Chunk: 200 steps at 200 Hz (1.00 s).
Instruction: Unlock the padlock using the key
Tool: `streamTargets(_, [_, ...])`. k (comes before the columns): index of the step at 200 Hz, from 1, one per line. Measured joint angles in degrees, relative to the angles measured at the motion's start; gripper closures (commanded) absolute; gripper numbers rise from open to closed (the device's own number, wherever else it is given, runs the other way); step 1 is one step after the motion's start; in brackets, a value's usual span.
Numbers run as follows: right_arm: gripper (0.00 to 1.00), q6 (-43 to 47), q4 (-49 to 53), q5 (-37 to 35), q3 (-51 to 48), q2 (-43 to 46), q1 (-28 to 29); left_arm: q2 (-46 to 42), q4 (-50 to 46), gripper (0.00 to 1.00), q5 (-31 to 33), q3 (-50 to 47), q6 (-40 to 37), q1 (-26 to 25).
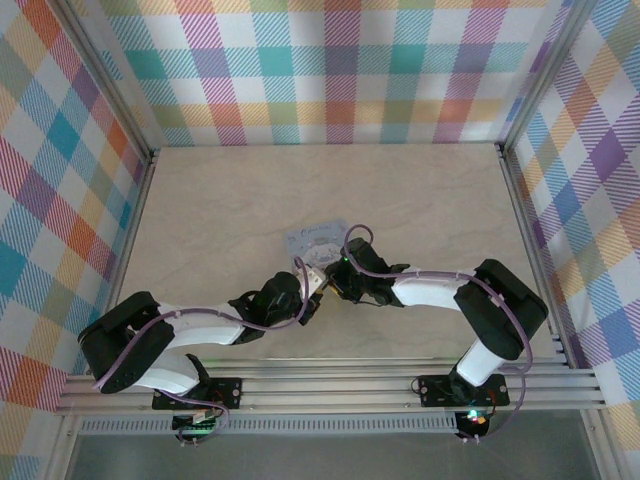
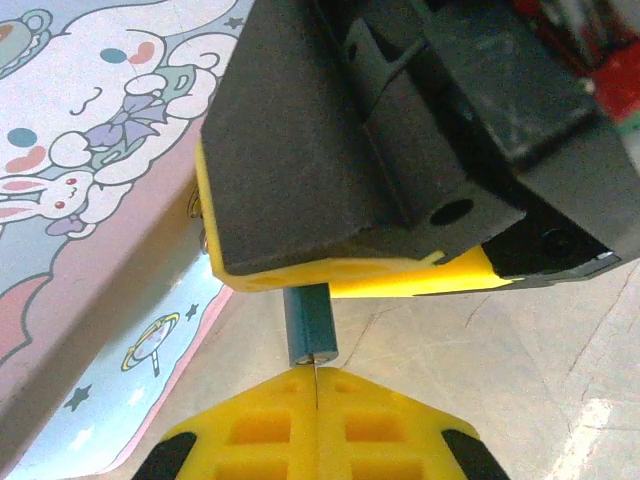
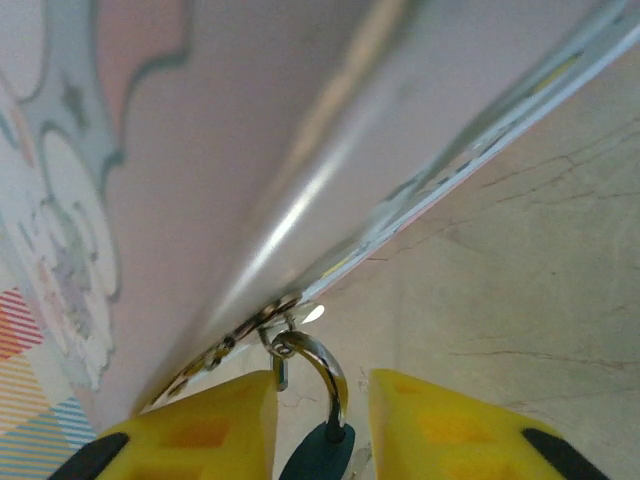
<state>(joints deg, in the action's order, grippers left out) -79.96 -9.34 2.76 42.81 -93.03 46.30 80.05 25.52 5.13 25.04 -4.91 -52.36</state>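
The padlock is a tiny dark teal body with a silver shackle hooked through the hasp of the tin box. My right gripper straddles the lock body, its yellow fingers still open around it. My left gripper is shut just below the lock's keyhole end. A thin metal sliver of the key runs from between its pads into the lock. From above, both grippers meet at the near edge of the tin box. Most of the key is hidden.
The pale blue cartoon-printed tin box lies on the beige tabletop, just beyond the lock. Plaid walls enclose the table on three sides. Open table lies beyond and to either side of the box.
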Motion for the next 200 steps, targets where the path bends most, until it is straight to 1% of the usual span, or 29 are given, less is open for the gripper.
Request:
streamTargets(16, [0.84, 0.2, 0.2, 0.2, 0.0, 0.2, 0.0, 0.0, 0.0, 1.0, 0.4, 0.0, -0.5, -0.3])
streamTargets(37, [1.0, 0.7, 0.9, 0.2, 0.1, 0.5, 0.0, 0.0, -0.2, 1.0, 0.5, 0.0, -0.7, -0.8])
streamTargets(74, [1.0, 1.6, 2.0, -0.2, 0.1, 1.5, 0.0, 0.0, -0.1, 1.0, 0.5, 0.2, -0.7, -1.0])
streamTargets(85, [1.0, 2.5, 2.4, -0.5, 0.0, 2.2, 0.0, 0.0, -0.1, 0.9, 0.5, 0.5, -0.7, -1.2])
streamTargets(125, [1.0, 6.3, 2.8, -0.8, -1.3, 5.6, -1.2, 0.0, -0.5, 0.65, 0.5, 1.5, 1.8, -1.1])
streamTargets(138, [1.0, 7.7, 3.1, -0.7, -2.2, 6.5, -2.1, -0.4, -0.8, 0.59, 0.4, 1.5, 3.5, -0.7])
streamTargets(163, [1.0, 9.9, 3.8, -0.5, -2.8, 6.7, -4.5, -3.1, -1.2, 0.58, -0.2, 0.5, 7.3, 1.0])
streamTargets(200, [1.0, 11.9, 4.1, -0.5, -2.9, 6.0, -6.2, -7.1, -1.5, 0.58, -0.5, -2.1, 11.2, 3.4])
